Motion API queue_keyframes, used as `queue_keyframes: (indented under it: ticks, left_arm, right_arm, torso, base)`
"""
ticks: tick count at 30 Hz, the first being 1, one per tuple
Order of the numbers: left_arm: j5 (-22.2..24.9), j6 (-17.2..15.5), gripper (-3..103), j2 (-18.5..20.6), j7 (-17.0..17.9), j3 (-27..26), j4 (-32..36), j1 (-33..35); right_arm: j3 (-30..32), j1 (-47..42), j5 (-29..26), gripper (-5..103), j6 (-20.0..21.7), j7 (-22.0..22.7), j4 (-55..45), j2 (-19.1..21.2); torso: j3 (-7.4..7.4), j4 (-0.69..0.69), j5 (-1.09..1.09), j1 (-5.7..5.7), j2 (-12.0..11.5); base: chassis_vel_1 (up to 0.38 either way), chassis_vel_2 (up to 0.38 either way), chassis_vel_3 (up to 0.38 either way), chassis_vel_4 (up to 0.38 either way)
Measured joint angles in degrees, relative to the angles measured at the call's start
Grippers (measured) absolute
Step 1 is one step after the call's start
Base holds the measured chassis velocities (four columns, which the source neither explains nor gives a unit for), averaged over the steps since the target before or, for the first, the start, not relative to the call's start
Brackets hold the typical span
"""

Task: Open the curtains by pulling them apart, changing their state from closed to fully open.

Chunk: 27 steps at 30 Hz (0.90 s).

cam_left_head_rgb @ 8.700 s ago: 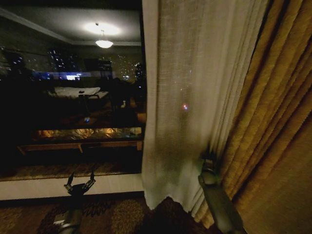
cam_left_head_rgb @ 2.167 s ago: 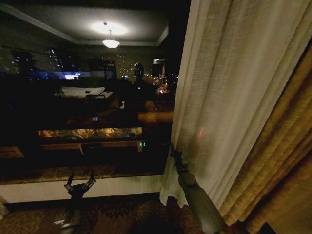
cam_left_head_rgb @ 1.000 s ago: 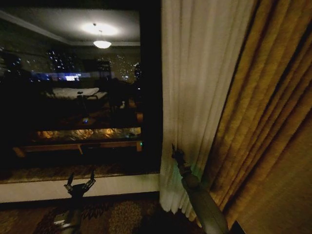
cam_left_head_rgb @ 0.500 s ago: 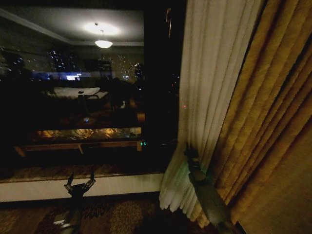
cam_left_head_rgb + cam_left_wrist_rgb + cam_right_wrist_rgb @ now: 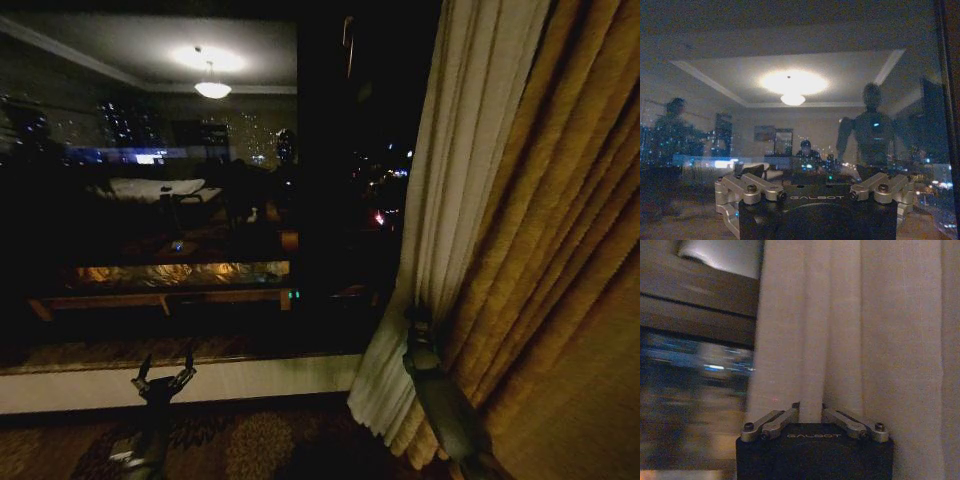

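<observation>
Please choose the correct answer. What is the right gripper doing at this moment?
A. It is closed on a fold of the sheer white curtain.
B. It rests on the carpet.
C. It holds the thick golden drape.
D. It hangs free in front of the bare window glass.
A: in the right wrist view, the right gripper has its fingers pinched together on a pleat of the sheer white curtain, beside the golden drape.

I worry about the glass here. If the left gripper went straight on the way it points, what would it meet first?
Probably the window glass. The left gripper, open, hangs low over the carpet and faces the dark pane with its room reflections; nothing shows between them, though the depth is hard to judge.
</observation>
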<state>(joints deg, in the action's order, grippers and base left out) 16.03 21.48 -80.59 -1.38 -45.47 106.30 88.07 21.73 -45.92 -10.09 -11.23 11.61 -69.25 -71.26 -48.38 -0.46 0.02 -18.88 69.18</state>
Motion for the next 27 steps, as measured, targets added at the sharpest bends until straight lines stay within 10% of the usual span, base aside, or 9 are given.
queue_keyframes:
  ticks: [7, 27]
  left_arm:
    - [0.0, 0.0, 100, 0.0, 0.0, 0.0, 0.0, 0.0]
    - [0.0, 0.0, 100, 0.0, 0.0, 0.0, 0.0, 0.0]
  right_arm:
    - [-2.7, -10.6, -8.4, 32, 7.5, -9.0, -16.6, 2.3]
    - [-0.8, -18.6, -7.7, 98, 5.9, -9.3, -27.1, 3.6]
  torso:
    - [0.01, -0.01, -0.04, 0.01, 0.0]
    - [0.01, -0.01, -0.03, 0.00, 0.0]
  base:
    - [0.000, 0.000, 0.000, 0.000]
    - [0.000, 0.000, 0.000, 0.000]
